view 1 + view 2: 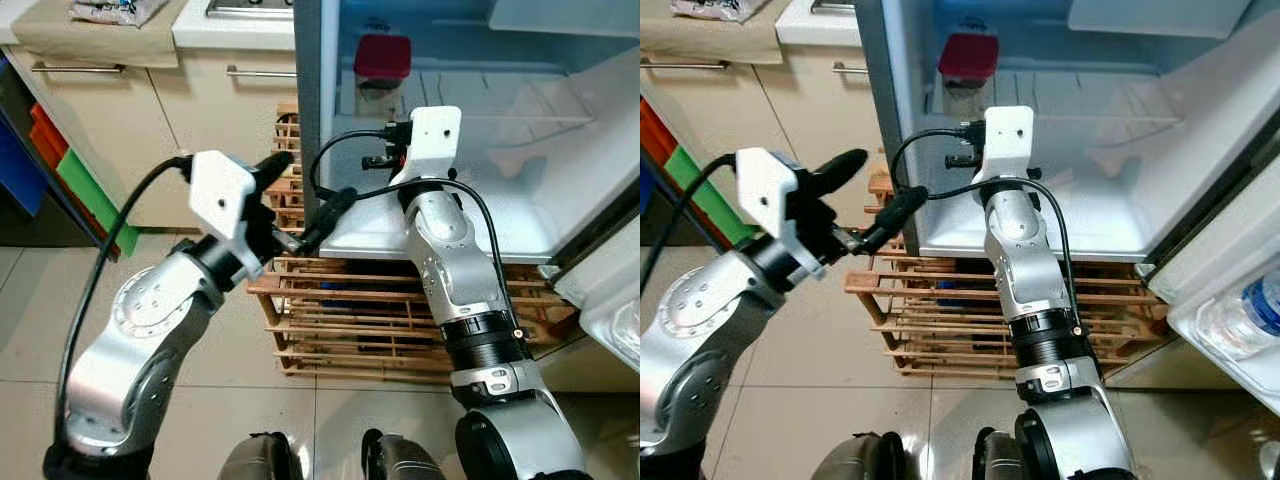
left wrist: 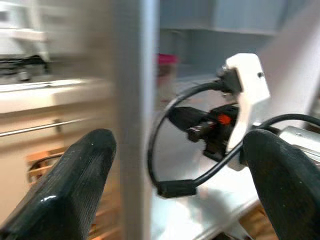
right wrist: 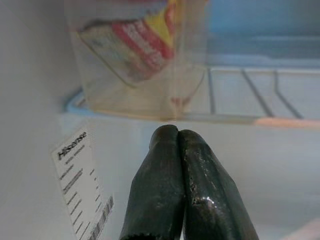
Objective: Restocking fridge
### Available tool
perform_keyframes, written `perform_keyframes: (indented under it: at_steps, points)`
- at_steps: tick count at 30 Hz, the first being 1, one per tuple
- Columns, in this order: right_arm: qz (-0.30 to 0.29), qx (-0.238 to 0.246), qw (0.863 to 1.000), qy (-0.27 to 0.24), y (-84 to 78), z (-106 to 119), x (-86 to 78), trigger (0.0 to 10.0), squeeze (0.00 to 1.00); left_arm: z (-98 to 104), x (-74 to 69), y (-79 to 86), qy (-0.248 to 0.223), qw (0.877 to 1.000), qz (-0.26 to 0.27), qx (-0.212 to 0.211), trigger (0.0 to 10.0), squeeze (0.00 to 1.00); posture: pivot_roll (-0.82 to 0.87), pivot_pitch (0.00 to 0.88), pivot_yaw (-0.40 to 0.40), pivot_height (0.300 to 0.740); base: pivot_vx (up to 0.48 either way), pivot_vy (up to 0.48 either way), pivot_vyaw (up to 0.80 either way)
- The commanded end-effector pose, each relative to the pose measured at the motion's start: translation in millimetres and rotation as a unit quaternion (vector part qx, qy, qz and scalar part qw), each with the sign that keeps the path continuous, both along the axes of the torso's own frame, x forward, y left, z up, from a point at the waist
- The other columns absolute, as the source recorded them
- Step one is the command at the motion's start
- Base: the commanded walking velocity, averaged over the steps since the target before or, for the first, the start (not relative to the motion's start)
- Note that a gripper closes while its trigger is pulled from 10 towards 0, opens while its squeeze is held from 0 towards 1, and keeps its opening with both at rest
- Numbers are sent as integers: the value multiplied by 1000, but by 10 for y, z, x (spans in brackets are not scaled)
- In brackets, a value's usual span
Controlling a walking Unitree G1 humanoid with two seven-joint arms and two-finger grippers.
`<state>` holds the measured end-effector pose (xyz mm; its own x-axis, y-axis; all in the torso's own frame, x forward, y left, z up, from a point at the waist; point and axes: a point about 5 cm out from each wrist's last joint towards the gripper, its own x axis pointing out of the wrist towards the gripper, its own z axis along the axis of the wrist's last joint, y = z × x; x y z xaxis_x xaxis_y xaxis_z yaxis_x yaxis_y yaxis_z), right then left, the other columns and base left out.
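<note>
Fridge (image 1: 520,215) open, jar (image 1: 381,68) blurred; right end effector (image 3: 177,132) pinched empty, left end effector (image 2: 175,165) spread w/ nothing.

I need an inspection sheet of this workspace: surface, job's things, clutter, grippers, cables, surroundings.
Surface: white fridge floor, bare.
Job's things: clear container with red lid on the wire shelf; clear plastic bottle in the open door.
Clutter: crumpled packet on the counter.
Grippers: left gripper open, outside the fridge edge; right gripper shut, inside, below the container.
Cables: black cables loop at both wrists.
Surroundings: wooden slatted rack, beige cabinets, tiled floor.
</note>
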<state>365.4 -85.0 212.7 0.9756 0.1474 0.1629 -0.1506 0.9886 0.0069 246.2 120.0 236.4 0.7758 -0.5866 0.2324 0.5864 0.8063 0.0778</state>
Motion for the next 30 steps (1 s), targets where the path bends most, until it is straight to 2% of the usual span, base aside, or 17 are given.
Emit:
perform_keyframes:
  at_steps: [1,8,13,19,23,24,26,30]
  points:
    - [5,0,1000,-19,9,108,26,10000,0,28,-64,25,1,1000,10,-12,10000,0,41,230,7,740,0,0,0]
    - [12,-5,999,-47,15,264,40,10000,0,19,-157,-37,3,1000,6,-15,10000,0,44,228,-16,740,0,0,0]
    - [11,-10,999,-52,-30,292,10,10000,0,3,-182,-73,13,1000,-2,-23,10000,0,40,223,-20,740,0,0,0]
    - [-3,-42,999,-15,-207,63,-142,10000,0,-38,-165,-126,18,999,-14,-22,10000,0,6,196,-24,740,0,0,0]
    - [-10,-44,999,6,-288,-48,-213,10000,0,-51,-145,-135,19,999,-17,-25,10000,0,-11,185,-22,740,0,0,0]
    - [-15,-46,998,28,-345,-158,-262,10000,0,-64,-126,-157,20,999,-24,-24,10000,0,-27,173,-20,740,0,0,0]
    - [-20,-47,998,43,-396,-241,-302,10000,0,-65,-109,-178,20,999,-29,-27,10000,0,-34,169,-18,740,0,0,0]
    - [-26,-42,998,39,-408,-200,-340,10000,0,-64,-78,-192,18,999,-34,-30,10000,0,-46,161,-9,740,0,0,0]
